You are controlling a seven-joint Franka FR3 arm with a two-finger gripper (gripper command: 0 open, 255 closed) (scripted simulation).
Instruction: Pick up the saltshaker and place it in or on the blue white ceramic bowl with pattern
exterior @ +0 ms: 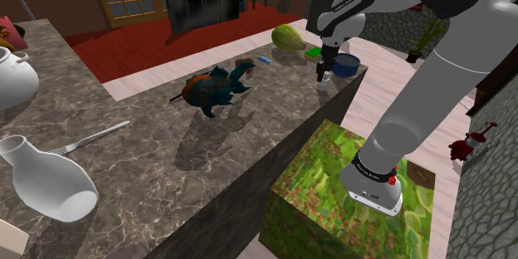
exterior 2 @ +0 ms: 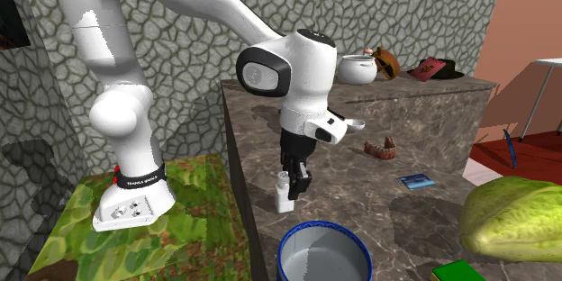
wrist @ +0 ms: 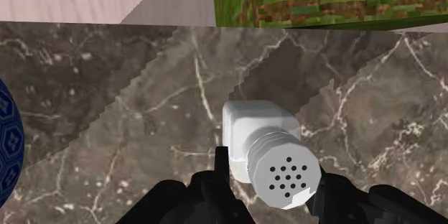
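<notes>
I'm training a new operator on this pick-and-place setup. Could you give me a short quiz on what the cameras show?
1. True or false: the hand has its fingers closed on the saltshaker.
2. In the shoulder view, which thing sits closest to the blue patterned bowl? A) the saltshaker B) the fork C) the white jug
3. What colour is the saltshaker's body?

Key: 1 true; 2 A; 3 white.
</notes>
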